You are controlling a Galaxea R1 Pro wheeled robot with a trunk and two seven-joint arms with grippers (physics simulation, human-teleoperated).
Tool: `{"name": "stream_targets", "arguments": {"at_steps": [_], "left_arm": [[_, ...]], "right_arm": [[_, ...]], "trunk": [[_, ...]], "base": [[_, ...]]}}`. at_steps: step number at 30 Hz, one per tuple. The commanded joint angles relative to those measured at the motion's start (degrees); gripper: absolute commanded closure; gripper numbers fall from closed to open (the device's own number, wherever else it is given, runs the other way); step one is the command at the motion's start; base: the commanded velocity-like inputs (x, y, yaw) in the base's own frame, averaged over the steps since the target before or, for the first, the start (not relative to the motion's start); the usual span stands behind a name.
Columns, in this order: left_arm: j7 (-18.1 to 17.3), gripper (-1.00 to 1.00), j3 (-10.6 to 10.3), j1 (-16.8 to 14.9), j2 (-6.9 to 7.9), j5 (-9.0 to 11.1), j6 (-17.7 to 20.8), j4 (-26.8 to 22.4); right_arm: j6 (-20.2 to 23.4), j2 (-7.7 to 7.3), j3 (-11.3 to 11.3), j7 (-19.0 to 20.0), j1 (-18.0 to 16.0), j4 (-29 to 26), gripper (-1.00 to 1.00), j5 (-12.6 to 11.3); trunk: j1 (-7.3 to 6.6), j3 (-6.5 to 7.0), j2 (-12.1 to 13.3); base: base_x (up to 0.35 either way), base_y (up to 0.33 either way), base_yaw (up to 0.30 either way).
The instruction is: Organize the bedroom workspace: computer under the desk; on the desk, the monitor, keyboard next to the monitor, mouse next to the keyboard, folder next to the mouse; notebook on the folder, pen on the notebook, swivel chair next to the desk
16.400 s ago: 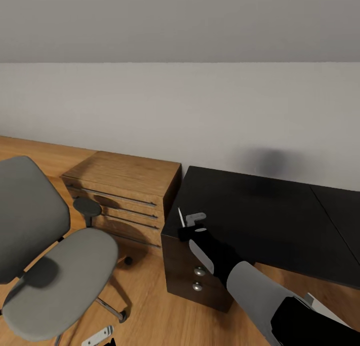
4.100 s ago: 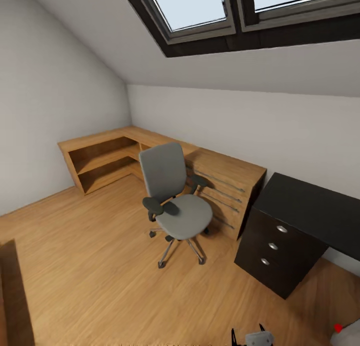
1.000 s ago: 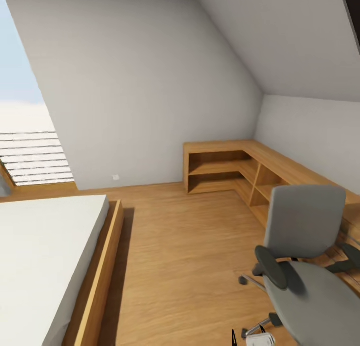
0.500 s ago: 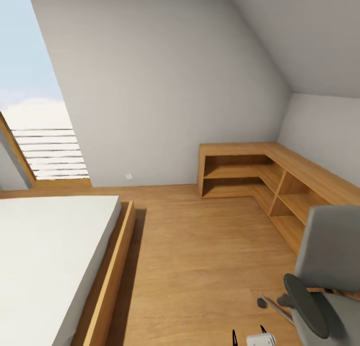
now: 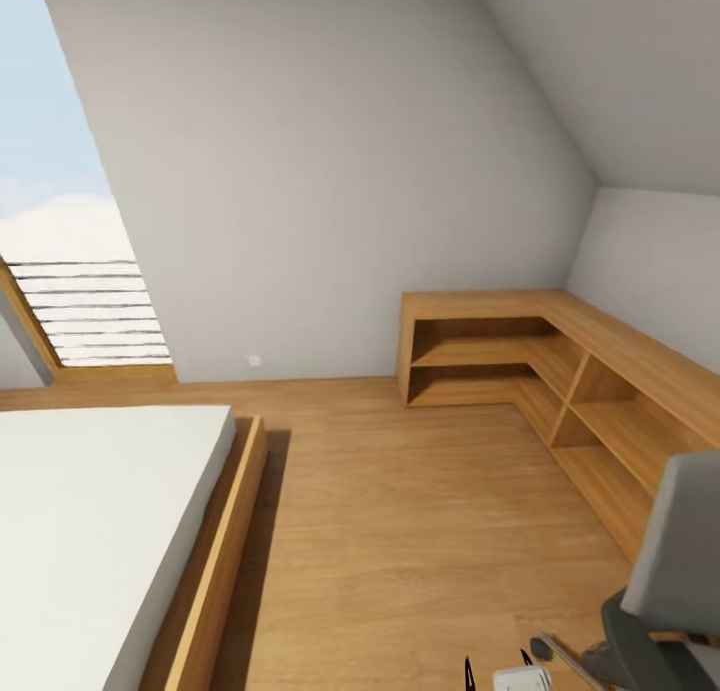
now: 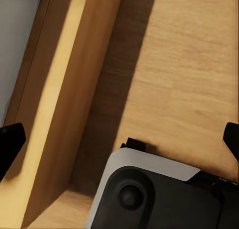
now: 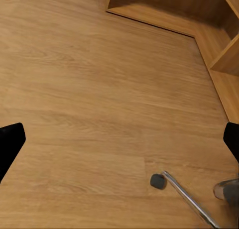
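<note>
Both grippers ride with their jaws spread wide and nothing between them. In the left wrist view the left gripper (image 6: 119, 139) shows its two black fingertips (image 6: 10, 142) at opposite edges of the picture, over the warm oak plank floor (image 6: 189, 64) and the oak frame of the low bed (image 6: 59, 104); part of the robot's own dark and white body sits just below. In the right wrist view the right gripper (image 7: 119, 139) is likewise released, its black fingertips (image 7: 10, 142) far apart above bare floor, with one chrome leg and black castor of the grey padded swivel chair (image 7: 186, 196) near them but not touched.

Further out, the head view has that chair (image 5: 665, 581) cut off at the lower right corner, its grey back and a black armrest visible. Behind it runs the oak L-shaped shelf unit (image 5: 520, 346) against the white sloped wall, and the white mattress of the bed (image 5: 90, 531) lies at the left under a slatted window.

Of the task's progress little can be judged here: the desk is not before the camera. The chair seat cannot be seen well enough to tell whether the folder is on it. The robot seems to be travelling, empty-handed, perhaps to fetch another item.
</note>
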Motion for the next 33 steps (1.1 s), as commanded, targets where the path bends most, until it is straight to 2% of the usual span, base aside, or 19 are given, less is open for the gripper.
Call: {"name": "stream_targets", "arguments": {"at_steps": [1,33], "left_arm": [[0.42,-1.00,-0.47,0.02,0.03,0.35,-0.10,-0.10],[0.41,-1.00,-0.47,0.02,-0.01,0.35,-0.10,-0.06]], "right_arm": [[-0.12,0.04,0.49,-0.24,-0.04,0.11,-1.00,-0.24],[0.29,0.04,0.49,0.02,-0.04,0.11,-1.00,-0.24]], "trunk": [[0.04,-0.06,-0.04],[0.04,-0.06,-0.04]], "base": [[0.321,0.000,0.000],[0.321,0.000,0.000]]}}
